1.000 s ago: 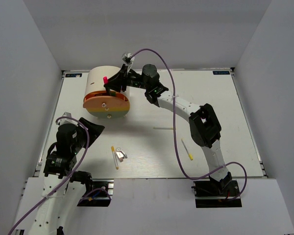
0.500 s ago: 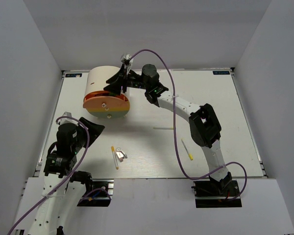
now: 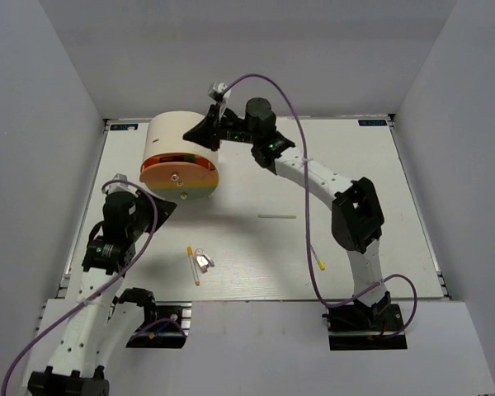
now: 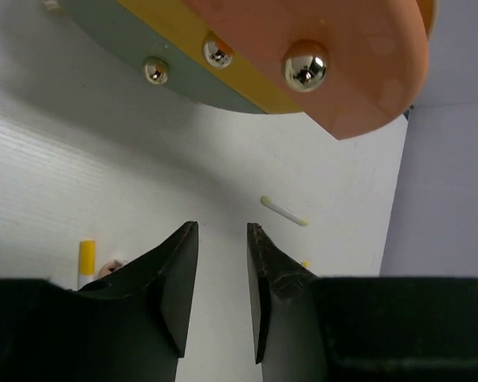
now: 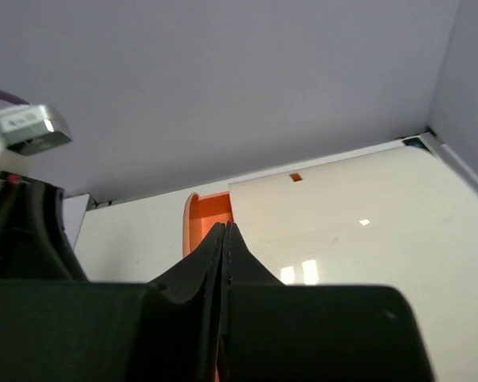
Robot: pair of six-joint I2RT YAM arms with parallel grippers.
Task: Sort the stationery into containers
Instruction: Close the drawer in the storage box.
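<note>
Pale grey walls [image 3: 247, 49] box in a white worktop [image 3: 355, 181]. The right gripper [image 5: 225, 239] has its fingers pressed flat together with nothing visible between them. It hangs over the top of the cream cabinet [image 3: 175, 136], by that top's right edge. From the wrist view, the orange drawer [image 5: 201, 223] lies just beyond and slightly left of the fingertips, drawn out a little from the cream body. What lies inside it cannot be made out. A purple cable [image 3: 256, 78] arches up behind this arm.

The left gripper [image 4: 221, 239] is well above the worktop, its fingers narrowly parted with only bare worktop showing in the gap. Ahead of and above it are the stacked drawer fronts. The orange front is outermost, then the yellow drawer [image 4: 183, 40] and the green drawer [image 4: 111, 36], each with a shiny knob [image 4: 306, 67]. The gripper is near these fronts but touches none of them.

The loose stationery lies farther out. A white stick [image 4: 284, 212] with a yellowish tip is ahead and a little right of the left gripper's fingers. A yellow pencil [image 3: 192, 264] and a small clip [image 3: 203, 261] sit side by side on its other side, back toward the arm bases. A second stick [image 3: 318, 257] lies well off to the right, under the right arm's forearm and far from both grippers.
</note>
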